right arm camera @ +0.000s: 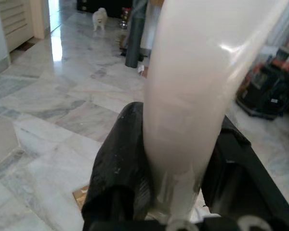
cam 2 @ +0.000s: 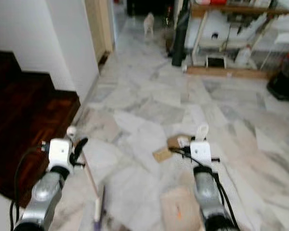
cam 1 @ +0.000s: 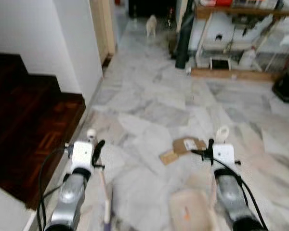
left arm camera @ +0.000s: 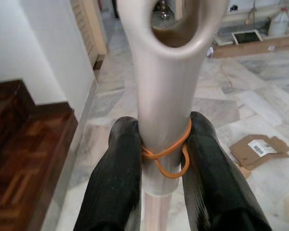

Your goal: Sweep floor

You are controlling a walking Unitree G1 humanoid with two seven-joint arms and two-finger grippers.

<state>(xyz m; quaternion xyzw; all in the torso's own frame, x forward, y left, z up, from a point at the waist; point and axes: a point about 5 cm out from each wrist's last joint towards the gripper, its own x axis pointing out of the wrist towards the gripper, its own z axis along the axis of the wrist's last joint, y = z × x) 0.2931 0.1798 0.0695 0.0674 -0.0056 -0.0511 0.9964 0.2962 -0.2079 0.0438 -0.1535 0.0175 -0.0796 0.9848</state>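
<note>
My left gripper is shut on a pale broom handle that has a hanging hole at its tip and an orange rubber band at the grip. The broom's shaft runs down toward the floor between my arms. My right gripper is shut on the white handle of a beige dustpan, whose pan sits low in front of me. Torn cardboard pieces with a white label lie on the marble floor just ahead, between the two grippers.
A dark wooden step and a white wall border the left. A small white dog stands far down the hall. Shelving, a dark upright bag and a black machine line the far right.
</note>
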